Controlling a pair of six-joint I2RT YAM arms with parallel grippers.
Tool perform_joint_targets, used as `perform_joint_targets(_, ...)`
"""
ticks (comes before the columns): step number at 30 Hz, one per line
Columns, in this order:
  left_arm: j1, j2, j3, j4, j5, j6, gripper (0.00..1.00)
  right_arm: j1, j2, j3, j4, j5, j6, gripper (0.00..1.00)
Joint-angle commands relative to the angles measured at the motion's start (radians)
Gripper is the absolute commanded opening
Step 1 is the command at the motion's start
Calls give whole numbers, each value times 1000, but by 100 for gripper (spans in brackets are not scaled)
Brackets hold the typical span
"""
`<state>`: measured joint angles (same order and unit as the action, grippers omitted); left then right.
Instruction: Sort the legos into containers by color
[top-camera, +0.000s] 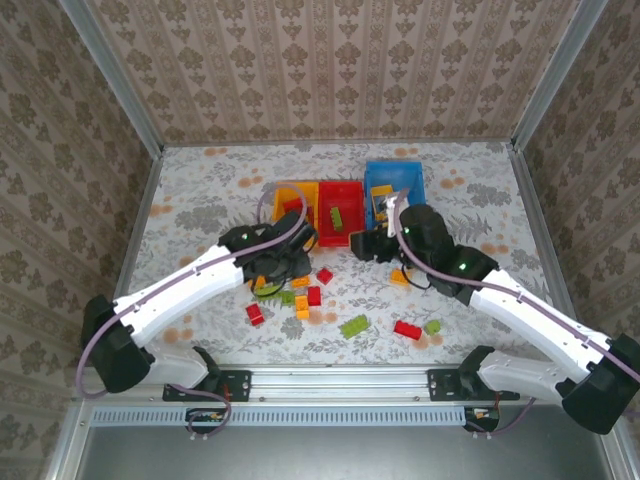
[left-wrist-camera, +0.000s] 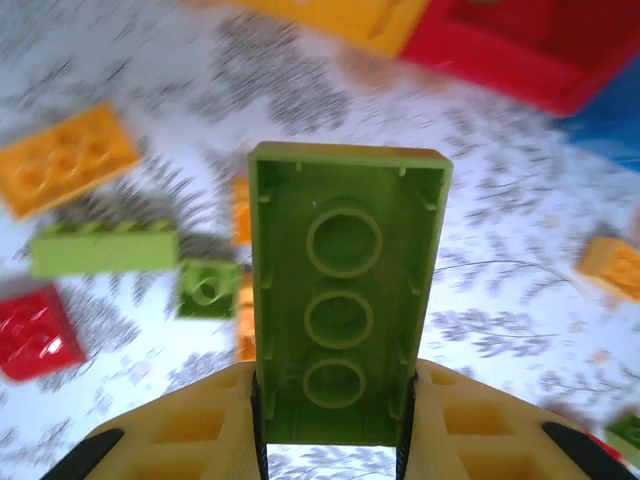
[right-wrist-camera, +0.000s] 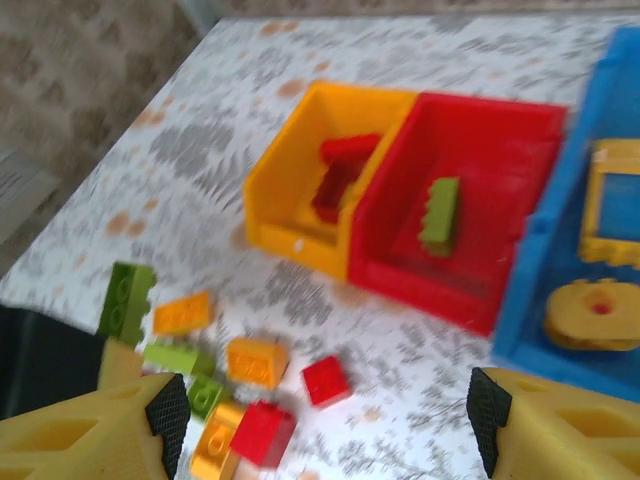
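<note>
A lime green brick (left-wrist-camera: 345, 300), three tubes long on its hollow underside, stood end-up between the fingers of the left tool (left-wrist-camera: 333, 440), which was clamped on its lower end. The overhead view placed that tool just in front of the yellow-orange bin (top-camera: 283, 192), over a scatter of loose bricks (top-camera: 303, 300) in red, lime green and yellow-orange on the flowered bench (top-camera: 200, 190).

Behind them the three bins stood side by side and touching. The yellow-orange bin held red bricks (right-wrist-camera: 340, 175). The red bin (right-wrist-camera: 470, 280) held one lime green piece (right-wrist-camera: 440, 215), tilted on its edge. The blue bin (right-wrist-camera: 530, 290) held a yellow-orange square frame (right-wrist-camera: 615, 200) and a round ring (right-wrist-camera: 595, 315).

The right tool (right-wrist-camera: 330, 420) hung wide open and empty in front of the red and blue bins, above the bench.
</note>
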<state>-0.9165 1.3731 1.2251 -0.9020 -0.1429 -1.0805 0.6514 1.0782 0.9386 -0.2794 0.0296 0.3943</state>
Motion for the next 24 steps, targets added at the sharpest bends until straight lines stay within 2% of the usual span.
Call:
perform_joint_targets(1, -1, 120, 128, 18, 30, 189, 30, -50, 16, 47, -44, 12, 74, 76)
perform_joint_targets(5, 42, 271, 270, 82, 117, 255, 29, -68, 47, 70, -54, -6, 104, 76)
perform_joint_targets(10, 111, 473, 461, 84, 197, 333, 30, -87, 53, 74, -74, -23, 144, 75)
perform_joint_targets(17, 173, 654, 593, 100, 302, 348, 30, -103, 25, 50, -80, -28, 150, 75)
perform_joint_targets(24, 173, 765, 660, 93, 349, 344, 31, -110, 24, 27, -82, -39, 157, 75)
